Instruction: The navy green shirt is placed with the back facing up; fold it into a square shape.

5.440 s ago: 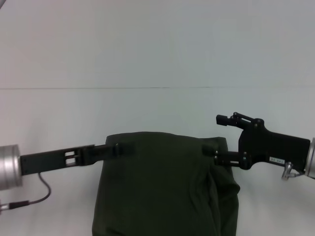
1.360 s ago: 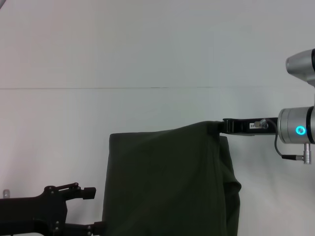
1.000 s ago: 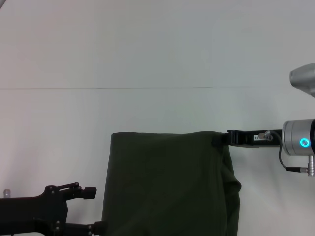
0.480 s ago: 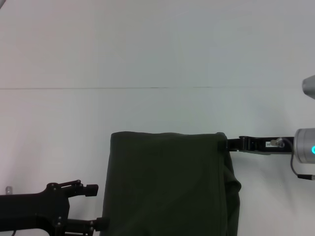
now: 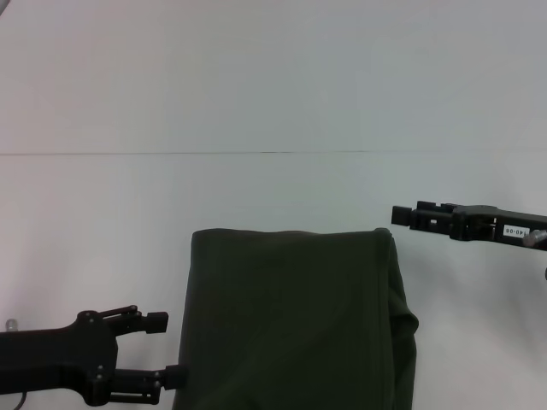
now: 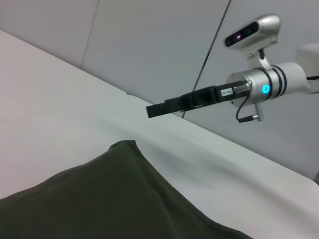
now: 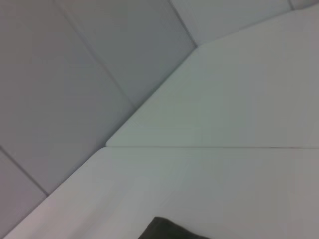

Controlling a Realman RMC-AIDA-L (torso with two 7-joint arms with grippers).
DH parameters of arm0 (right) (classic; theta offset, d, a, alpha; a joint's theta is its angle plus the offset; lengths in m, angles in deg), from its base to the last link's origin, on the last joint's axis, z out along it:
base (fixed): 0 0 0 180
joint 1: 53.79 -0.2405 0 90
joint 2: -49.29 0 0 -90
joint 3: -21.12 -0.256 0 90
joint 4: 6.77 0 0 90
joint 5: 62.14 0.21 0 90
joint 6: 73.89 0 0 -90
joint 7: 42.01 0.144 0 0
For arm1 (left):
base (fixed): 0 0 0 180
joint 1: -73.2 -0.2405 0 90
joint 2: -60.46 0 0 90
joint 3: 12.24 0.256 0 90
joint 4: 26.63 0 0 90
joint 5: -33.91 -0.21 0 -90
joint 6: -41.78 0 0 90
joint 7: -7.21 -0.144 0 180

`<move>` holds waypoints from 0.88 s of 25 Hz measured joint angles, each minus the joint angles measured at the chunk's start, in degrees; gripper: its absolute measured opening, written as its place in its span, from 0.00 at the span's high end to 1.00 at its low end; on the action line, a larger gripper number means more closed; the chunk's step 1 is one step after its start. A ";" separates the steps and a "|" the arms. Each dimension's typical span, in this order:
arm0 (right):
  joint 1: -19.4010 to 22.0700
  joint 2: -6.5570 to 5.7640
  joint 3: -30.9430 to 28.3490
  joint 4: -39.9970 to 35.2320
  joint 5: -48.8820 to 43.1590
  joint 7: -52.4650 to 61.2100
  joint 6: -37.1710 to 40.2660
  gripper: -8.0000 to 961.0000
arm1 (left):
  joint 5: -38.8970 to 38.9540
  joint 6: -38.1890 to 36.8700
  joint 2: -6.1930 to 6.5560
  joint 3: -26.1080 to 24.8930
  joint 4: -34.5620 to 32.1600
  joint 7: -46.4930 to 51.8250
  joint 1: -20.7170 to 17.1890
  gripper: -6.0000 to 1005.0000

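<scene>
Navy green shirt lies folded on the white worktop, a dark olive slab with a straight far edge and a straight edge on the robot's left, its plain back upward. Along its right side the cloth is less tidy: a second layer bulges out in a rounded lobe, with soft creases running down from the far right corner. No lettering shows. Its near part runs out of the head view.

Right claw hovers just beyond the shirt's far right corner, a little past it and to the right, clear of the cloth and holding nothing. In the head view and the left wrist view it shows edge-on as a thin black bar, so I cannot tell whether its fingers are parted or together. That wrist's own camera catches only a small dark corner of the shirt.

Left claw sits low beside the shirt's left edge, near the body, fingers spread apart; the lower finger's tip reaches the cloth's edge, the upper one stands just off it. It grips nothing.
</scene>
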 joint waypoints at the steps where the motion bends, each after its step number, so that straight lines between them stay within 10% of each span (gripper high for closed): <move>1: 0.07 0.00 0.21 -0.12 0.15 -2.41 1.02 0.22 | 0.04 -0.01 0.01 -0.05 0.00 0.05 -0.05 0.07; 11: -0.07 3.26 8.90 0.67 0.15 -25.59 4.21 0.17 | 0.20 0.22 0.01 -1.49 1.37 0.18 -0.13 0.07; 22: -0.29 3.43 14.18 5.25 0.30 -33.10 -1.91 0.16 | 0.89 -0.01 -0.16 -1.60 1.60 0.26 -0.64 0.07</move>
